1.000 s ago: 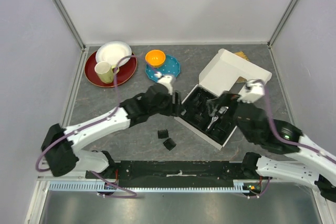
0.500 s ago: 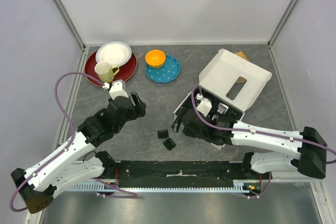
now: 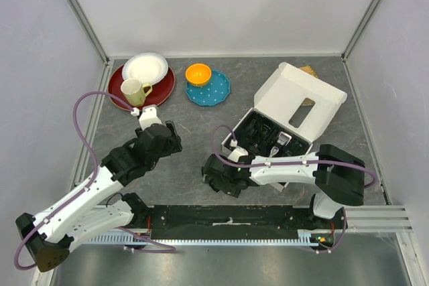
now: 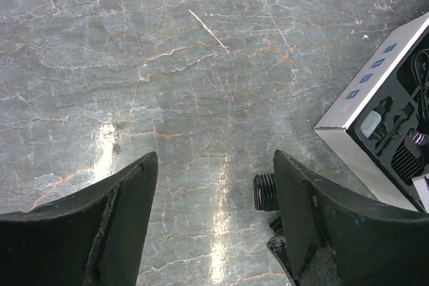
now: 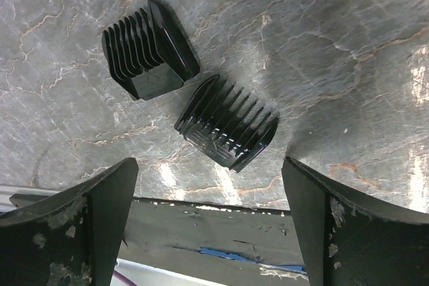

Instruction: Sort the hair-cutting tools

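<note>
sorting stage, both arms over the table. the right arm reaches across its own front so that the right gripper hangs over the loose pieces near the table's front edge. its fingers are spread as wide as they go and hold nothing. this placement suits a downward pick of one piece. the left gripper is parked over bare table, well apart from the white box. it is also spread and empty, probably kept clear of the right arm's reach.

the top view hides the loose pieces under the right gripper. the right wrist view supplies them: one comb attachment and a second comb attachment, just beside each other on the table, teeth up, the second nearer the midline of the right gripper. the top view shows the box tray, where a black-and-silver piece, likely the clipper, lies among dark shapes. the left wrist view shows nothing between the fingers of the left gripper, the box corner at right, and a small ribbed black part that cannot be identified.
</note>
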`<state>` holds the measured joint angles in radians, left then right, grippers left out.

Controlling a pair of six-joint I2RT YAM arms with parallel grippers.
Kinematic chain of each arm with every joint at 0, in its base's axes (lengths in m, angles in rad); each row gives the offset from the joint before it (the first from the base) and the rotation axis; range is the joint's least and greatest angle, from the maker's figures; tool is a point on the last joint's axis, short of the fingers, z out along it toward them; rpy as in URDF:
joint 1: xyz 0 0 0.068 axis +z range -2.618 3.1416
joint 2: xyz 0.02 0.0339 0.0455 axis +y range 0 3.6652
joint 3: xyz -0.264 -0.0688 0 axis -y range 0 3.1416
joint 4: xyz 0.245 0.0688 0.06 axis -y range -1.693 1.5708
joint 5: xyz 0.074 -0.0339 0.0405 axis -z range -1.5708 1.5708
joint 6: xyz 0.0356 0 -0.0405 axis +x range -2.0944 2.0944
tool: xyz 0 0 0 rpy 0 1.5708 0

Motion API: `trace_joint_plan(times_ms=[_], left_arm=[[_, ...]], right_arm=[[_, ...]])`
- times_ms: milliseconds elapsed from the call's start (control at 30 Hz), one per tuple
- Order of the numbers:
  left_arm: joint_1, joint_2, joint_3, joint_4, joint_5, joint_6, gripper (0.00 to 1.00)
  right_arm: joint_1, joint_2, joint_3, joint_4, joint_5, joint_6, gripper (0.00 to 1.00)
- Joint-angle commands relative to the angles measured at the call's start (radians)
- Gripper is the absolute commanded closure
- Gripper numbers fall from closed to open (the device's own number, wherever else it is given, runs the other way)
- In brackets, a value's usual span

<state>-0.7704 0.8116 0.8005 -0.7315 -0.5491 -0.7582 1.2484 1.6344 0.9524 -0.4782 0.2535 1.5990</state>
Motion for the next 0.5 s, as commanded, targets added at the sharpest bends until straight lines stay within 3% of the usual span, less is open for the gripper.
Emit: trace_joint_plan(times_ms=[0,467], left_arm=[[0.008,-0.005,0.006,-0.003,-0.04,-0.001,0.23],[0.013,-0.032,-0.018,0.009,-0.061,0.01,0.23]], right_arm=[[0.002,0.012,0.036,0.007,0.026,0.098,0.05],[0.0,0.053,0.055,-0.103,0.165,0.225,0.14]])
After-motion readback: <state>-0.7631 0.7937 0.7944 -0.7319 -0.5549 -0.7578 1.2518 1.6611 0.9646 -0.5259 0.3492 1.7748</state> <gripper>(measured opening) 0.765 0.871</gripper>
